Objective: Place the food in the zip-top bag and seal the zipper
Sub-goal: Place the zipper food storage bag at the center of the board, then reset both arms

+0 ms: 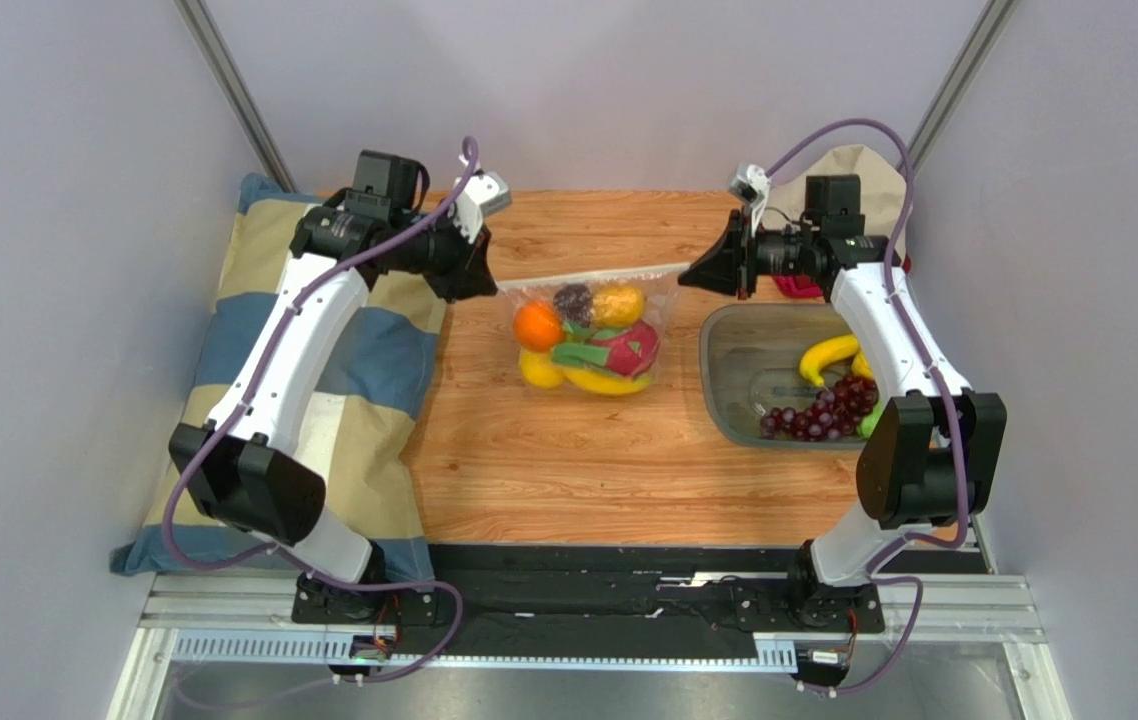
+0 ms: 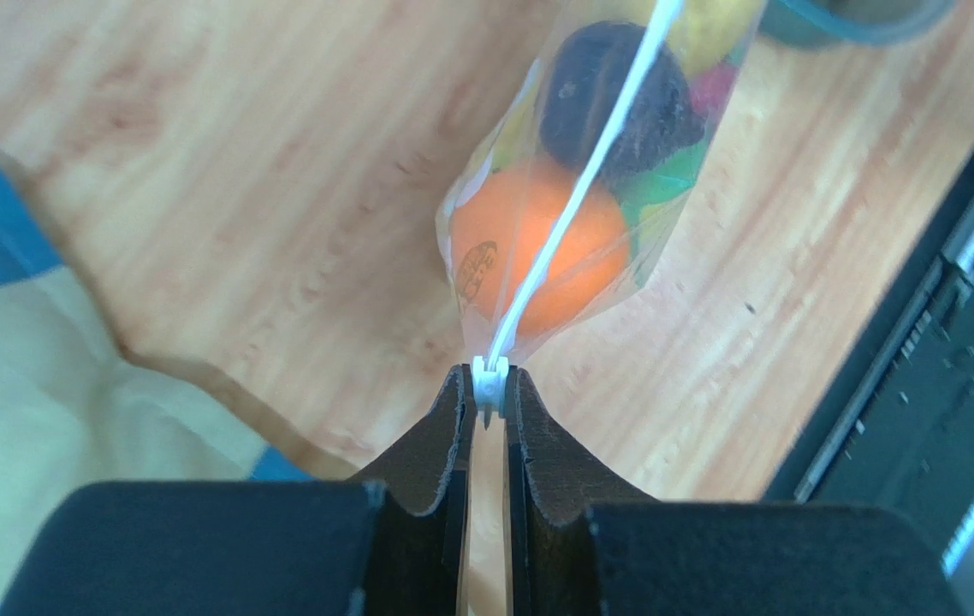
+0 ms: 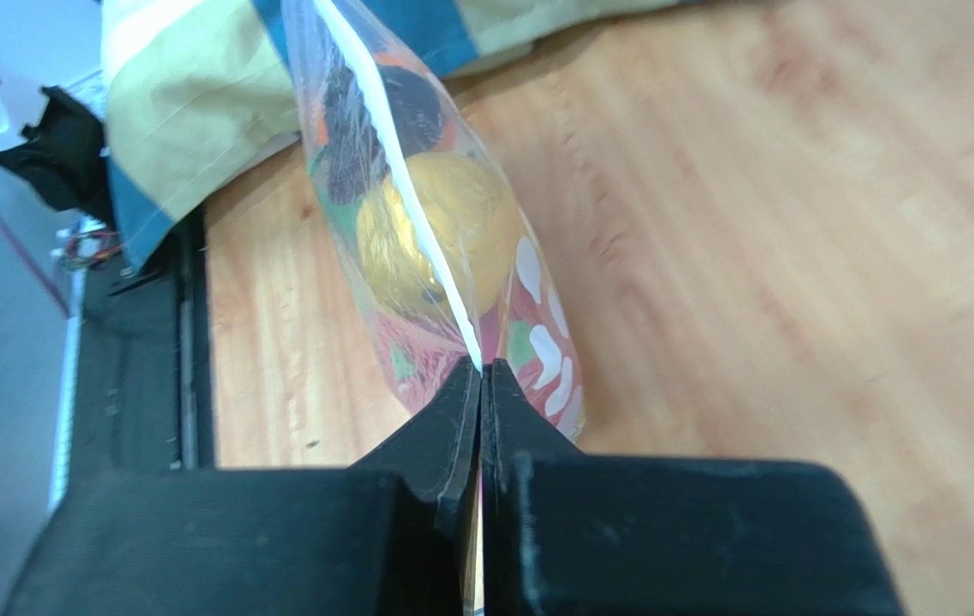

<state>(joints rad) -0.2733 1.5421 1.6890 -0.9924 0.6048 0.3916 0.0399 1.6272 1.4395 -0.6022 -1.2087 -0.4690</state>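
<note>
Clamping the zipper (image 2: 589,180) ends are left jaws and right jaws; only overhead shows grapes (image 1: 831,408) in tray (image 1: 748,360).

A wooden worktop (image 1: 605,465), light and grained; along its left edge lies a soft cushion (image 1: 365,375) striped blue and beige, overlapping the wood; at the right side sits a grey tray (image 1: 733,338), holding a yellow banana (image 1: 826,357) and dark purple grapes (image 1: 823,408); at the middle is the filled zip-top bag (image 1: 590,338), though whether its bottom rests on the wood cannot be told; a black rail (image 1: 605,563) borders the near edge.
</note>
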